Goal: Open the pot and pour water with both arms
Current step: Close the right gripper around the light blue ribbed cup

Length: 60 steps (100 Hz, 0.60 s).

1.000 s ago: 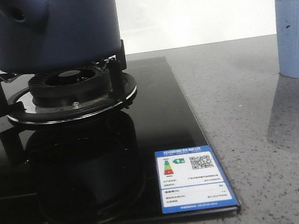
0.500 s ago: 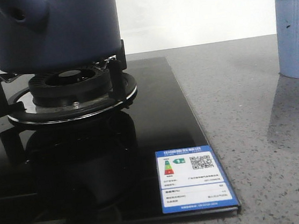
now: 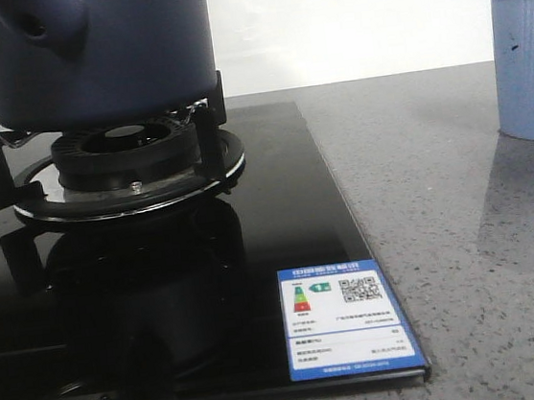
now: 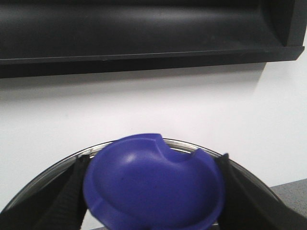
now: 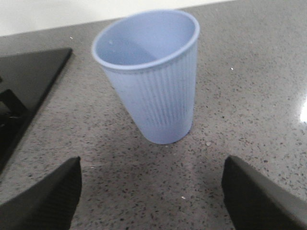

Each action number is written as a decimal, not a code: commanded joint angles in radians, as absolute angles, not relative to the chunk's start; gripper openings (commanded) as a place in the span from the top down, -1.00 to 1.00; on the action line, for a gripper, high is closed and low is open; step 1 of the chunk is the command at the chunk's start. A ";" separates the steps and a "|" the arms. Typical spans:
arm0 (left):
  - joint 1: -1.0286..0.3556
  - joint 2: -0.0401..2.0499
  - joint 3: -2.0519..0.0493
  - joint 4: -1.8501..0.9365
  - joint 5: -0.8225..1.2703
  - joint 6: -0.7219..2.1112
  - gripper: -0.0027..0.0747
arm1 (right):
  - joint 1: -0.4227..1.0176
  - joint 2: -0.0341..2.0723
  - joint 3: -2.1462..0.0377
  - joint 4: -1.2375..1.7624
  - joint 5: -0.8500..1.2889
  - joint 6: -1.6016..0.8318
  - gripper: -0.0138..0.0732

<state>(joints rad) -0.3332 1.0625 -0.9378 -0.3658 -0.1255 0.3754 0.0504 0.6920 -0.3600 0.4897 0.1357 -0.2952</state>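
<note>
Left gripper (image 4: 153, 191) clamps the blue lid knob (image 4: 153, 184); right gripper (image 5: 151, 191) hangs wide open, cup (image 5: 151, 76) straight ahead between its fingers.

Dark navy pot (image 3: 96, 51), matte and straight-sided, sat upright on the burner's black supports (rounded handle stub with small hole faced forward-left); top was cropped.

The pot (image 3: 96, 51) is cut off by the front view's top edge, its rim unseen. The pale blue cup (image 3: 529, 59) runs off the right edge. In the left wrist view, a blue knob (image 4: 153, 184) is blurred.
</note>
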 commanded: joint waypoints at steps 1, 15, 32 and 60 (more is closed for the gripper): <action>-0.332 1.035 -0.974 -0.356 -0.220 0.375 -0.09 | 0.053 0.742 -0.383 0.498 0.015 -0.308 -0.57; -0.332 1.035 -0.974 -0.356 -0.220 0.375 -0.09 | 0.053 0.812 -0.383 0.498 -0.053 -0.308 -0.57; -0.332 1.035 -0.974 -0.356 -0.222 0.375 -0.09 | 0.092 0.888 -0.395 0.459 -0.098 -0.308 -0.57; -0.332 1.035 -0.974 -0.356 -0.224 0.375 -0.09 | 0.204 0.992 -0.395 0.443 -0.321 -0.308 -0.57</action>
<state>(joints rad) -0.3332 1.0617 -0.9378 -0.3636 -0.1232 0.3754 0.1954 0.9678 -0.3599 0.4599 -0.1746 -0.2952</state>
